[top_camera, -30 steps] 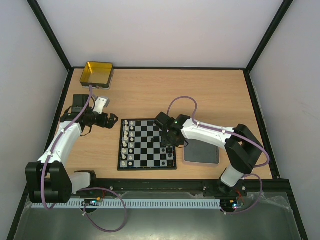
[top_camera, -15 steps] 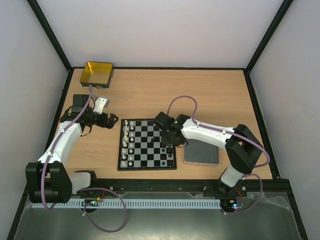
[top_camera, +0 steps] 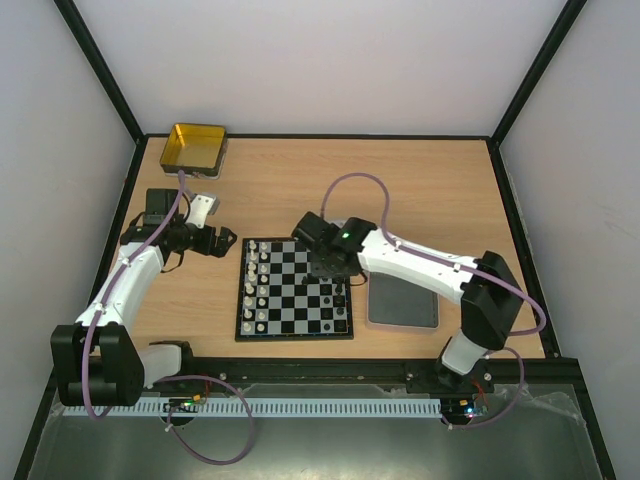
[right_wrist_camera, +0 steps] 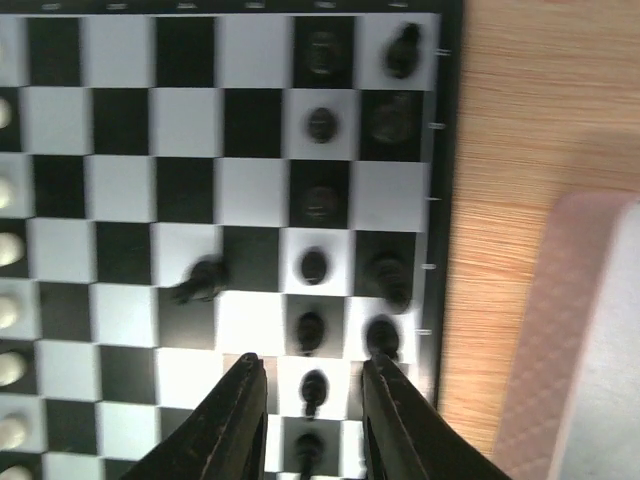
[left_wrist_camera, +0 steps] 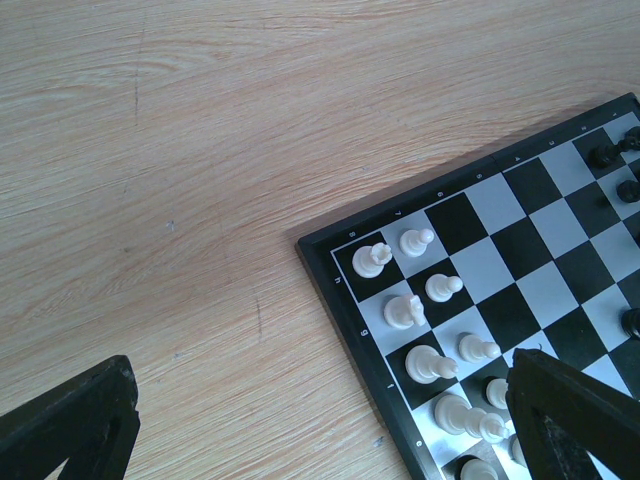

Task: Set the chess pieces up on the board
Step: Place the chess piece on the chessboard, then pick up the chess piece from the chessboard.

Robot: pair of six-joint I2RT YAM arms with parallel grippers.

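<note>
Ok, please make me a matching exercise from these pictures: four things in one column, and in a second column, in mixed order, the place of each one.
Things
1. shiny gold square tin
2. flat grey rectangular tray
3. small white chess pieces
4. small black chess pieces

Places (sides as in the top view)
A. mostly on the right side of the chequered board
B. at the far left corner of the wooden table
C. on the table, just right of the board
D. in the board's two left columns

Pairs: 1-B, 2-C, 3-D, 4-A
</note>
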